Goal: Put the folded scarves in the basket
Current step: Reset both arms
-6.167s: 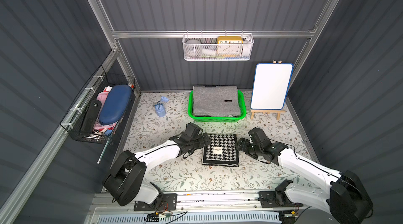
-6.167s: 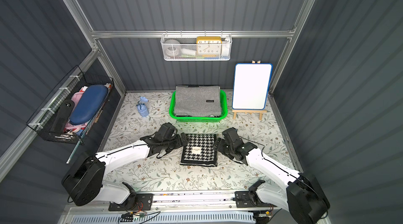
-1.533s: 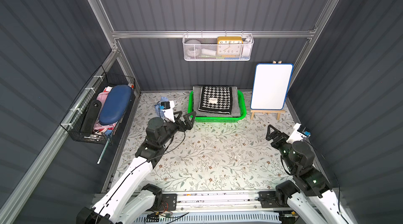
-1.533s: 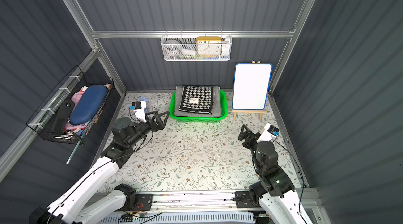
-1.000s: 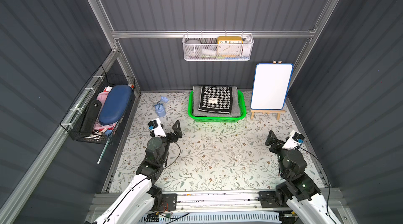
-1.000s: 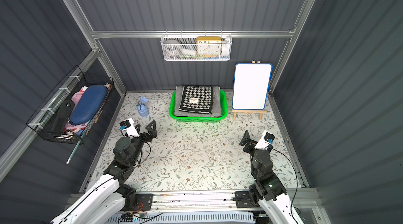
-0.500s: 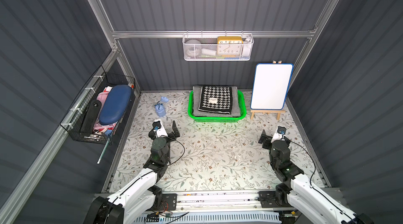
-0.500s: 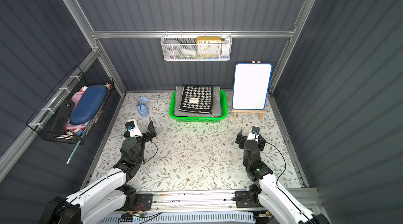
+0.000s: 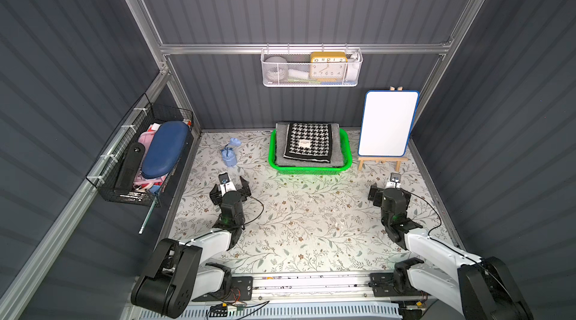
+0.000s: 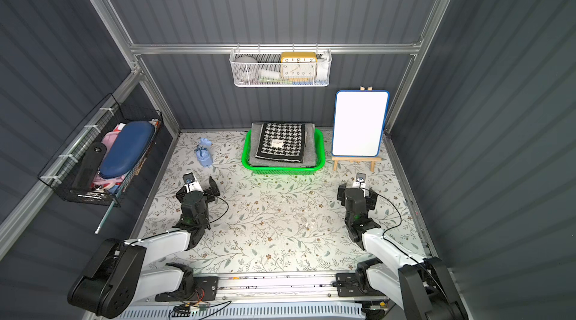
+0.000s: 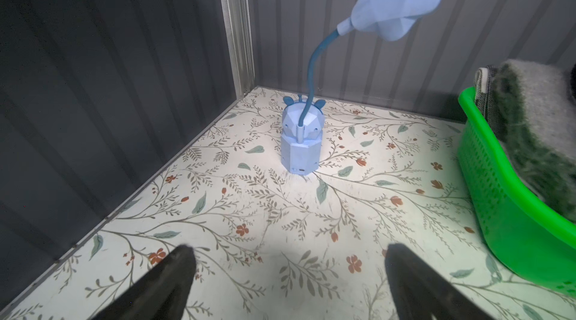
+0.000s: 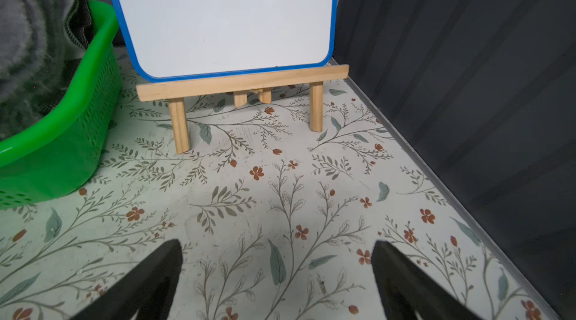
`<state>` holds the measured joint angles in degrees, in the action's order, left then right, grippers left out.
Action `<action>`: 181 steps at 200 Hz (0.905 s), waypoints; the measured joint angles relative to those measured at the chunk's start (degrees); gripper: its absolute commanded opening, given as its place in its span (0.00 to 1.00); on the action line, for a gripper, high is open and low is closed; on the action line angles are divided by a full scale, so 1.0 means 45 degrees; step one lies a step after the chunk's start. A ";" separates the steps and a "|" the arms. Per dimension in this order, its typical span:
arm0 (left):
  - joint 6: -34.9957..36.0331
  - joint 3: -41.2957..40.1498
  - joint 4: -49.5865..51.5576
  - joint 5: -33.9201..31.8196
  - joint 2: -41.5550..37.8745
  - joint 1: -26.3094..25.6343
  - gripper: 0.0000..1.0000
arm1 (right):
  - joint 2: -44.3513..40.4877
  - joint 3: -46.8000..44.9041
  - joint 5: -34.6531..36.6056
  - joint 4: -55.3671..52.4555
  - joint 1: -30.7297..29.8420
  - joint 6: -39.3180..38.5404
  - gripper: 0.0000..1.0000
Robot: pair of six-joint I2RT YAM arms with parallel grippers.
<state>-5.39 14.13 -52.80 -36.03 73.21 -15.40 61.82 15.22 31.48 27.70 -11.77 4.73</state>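
Now, from the left: the lamp (image 9: 229, 155) stands just ahead of the left gripper (image 11: 290, 253), whose jaws are spread wide and empty above the mat. A careless swing of that arm could tip the lamp, since its head leans out on a thin neck. Next, the basket (image 9: 308, 172) sits by the back wall, and the scarf (image 9: 308, 144) lies flat in it on a grey cloth (image 9: 338, 150). That pile rises above the rim, so a nudge could slide the scarf out. Right of it, the whiteboard (image 9: 388, 125) rests on a light easel (image 12: 243, 81) near the right gripper (image 12: 276, 246), also wide apart and empty; a bump there could topple it. Some seconds ago the scarf lay on the mat between both grippers. Since then it has gone into the basket and both arms have moved apart, out to the sides.
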 measured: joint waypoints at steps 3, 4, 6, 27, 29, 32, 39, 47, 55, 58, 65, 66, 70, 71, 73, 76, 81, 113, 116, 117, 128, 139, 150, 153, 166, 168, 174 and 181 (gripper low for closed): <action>0.0039 0.0010 -0.0092 0.0044 0.0044 0.0102 1.00 | 0.0039 0.0000 -0.0029 0.0068 0.0112 0.0034 0.99; 0.0044 0.0015 -0.0126 0.0068 0.0063 0.0146 0.99 | 0.0053 0.0000 -0.0049 0.0097 0.0160 0.0039 0.99; 0.0078 0.0015 -0.0219 0.0141 0.0092 0.0219 1.00 | 0.0073 0.0000 -0.0073 0.0136 0.0223 0.0049 0.99; 0.0321 0.0078 -0.1083 0.0835 0.0559 0.1010 0.99 | 0.0461 0.0000 -0.0709 0.0617 0.1292 0.0374 0.99; 0.0359 0.0092 -0.1219 0.0923 0.0651 0.1103 0.99 | 0.0505 0.0000 -0.0758 0.0661 0.1375 0.0408 0.99; 0.0369 0.0102 -0.1341 0.1015 0.0719 0.1180 0.99 | 0.0554 0.0000 -0.0831 0.0714 0.1491 0.0447 0.99; 0.0452 0.0107 -0.1715 0.1263 0.0913 0.1394 0.99 | 0.0695 0.0000 -0.1035 0.0869 0.1753 0.0549 0.99; 0.0559 0.0107 -0.2123 0.1632 0.1141 0.1637 0.99 | 0.0855 0.0000 -0.1273 0.1064 0.1996 0.0680 0.99; 0.0627 0.0117 -0.2487 0.2006 0.1345 0.1855 0.99 | 0.1020 0.0000 -0.1491 0.1292 0.2157 0.0753 0.99; 0.0651 0.0131 -0.2603 0.2142 0.1423 0.1933 0.99 | 0.1083 0.0000 -0.1559 0.1384 0.2205 0.0767 0.99; 0.0709 0.0185 -0.2866 0.2463 0.1637 0.2127 0.99 | 0.1239 0.0015 -0.1739 0.1583 0.2283 0.0801 0.99; 0.0714 0.0194 -0.2909 0.2521 0.1671 0.2152 0.99 | 0.1268 0.0015 -0.1768 0.1613 0.2288 0.0801 0.99; 0.0743 0.0248 -0.3036 0.2691 0.1802 0.2244 1.00 | 0.1404 0.0049 -0.1875 0.1724 0.2336 0.0801 0.99; 0.0743 0.0257 -0.3060 0.2720 0.1831 0.2268 1.00 | 0.1462 0.0063 -0.1914 0.1773 0.2351 0.0801 0.99; 0.0767 0.0306 -0.3143 0.2841 0.1914 0.2331 1.00 | 0.1549 0.0097 -0.1982 0.1836 0.2361 0.0797 0.99; 0.0787 0.0369 -0.3225 0.2992 0.2045 0.2395 0.99 | 0.1627 0.0126 -0.2030 0.1870 0.2365 0.0797 0.99; 0.0806 0.0466 -0.3342 0.3181 0.2191 0.2492 0.99 | 0.1860 0.0223 -0.2157 0.1987 0.2404 0.0792 0.99; 0.0865 0.1088 -0.4439 0.4600 0.3356 0.2948 1.00 | 0.3366 0.0709 -0.3002 0.3201 0.2429 0.0534 0.99; 0.0865 0.1088 -0.4624 0.4682 0.3473 0.2963 0.99 | 0.3551 0.0724 -0.3050 0.3376 0.2429 0.0486 0.99; 0.0869 0.1088 -0.4687 0.4721 0.3526 0.2973 0.99 | 0.3623 0.0733 -0.3070 0.3439 0.2429 0.0491 0.99; 0.0884 0.1098 -0.5173 0.5149 0.4022 0.3026 0.99 | 0.4347 0.0748 -0.3254 0.4124 0.2429 0.0418 0.99; 0.0981 0.1161 -0.5265 0.5678 0.4430 0.3075 1.00 | 0.5241 0.0733 -0.3419 0.5032 0.2429 0.0296 0.99; 0.1117 0.1292 -0.5503 0.6052 0.4833 0.3079 0.99 | 0.6115 0.0695 -0.3638 0.5833 0.2438 0.0151 0.99; 0.1209 0.1341 -0.5615 0.6266 0.4998 0.3079 0.99 | 0.6173 0.0690 -0.3677 0.5838 0.2443 0.0121 0.99; 0.1413 0.1438 -0.5731 0.6863 0.5314 0.3079 0.99 | 0.6130 0.0695 -0.3827 0.5600 0.2438 0.0087 0.99; 0.1443 0.1447 -0.5727 0.6926 0.5338 0.3079 0.99 | 0.6047 0.0719 -0.3842 0.5479 0.2438 0.0087 0.99; 0.1515 0.1447 -0.5780 0.7130 0.5372 0.3079 0.99 | 0.5887 0.0782 -0.3842 0.5319 0.2438 0.0092 0.99; 0.1579 0.1452 -0.5809 0.7315 0.5372 0.3079 0.99 | 0.5765 0.0923 -0.3823 0.5241 0.2443 0.0092 0.99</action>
<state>1.72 20.67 -78.94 -3.11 97.38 -1.54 87.77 19.38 14.28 51.29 -0.78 5.15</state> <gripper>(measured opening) 0.993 0.989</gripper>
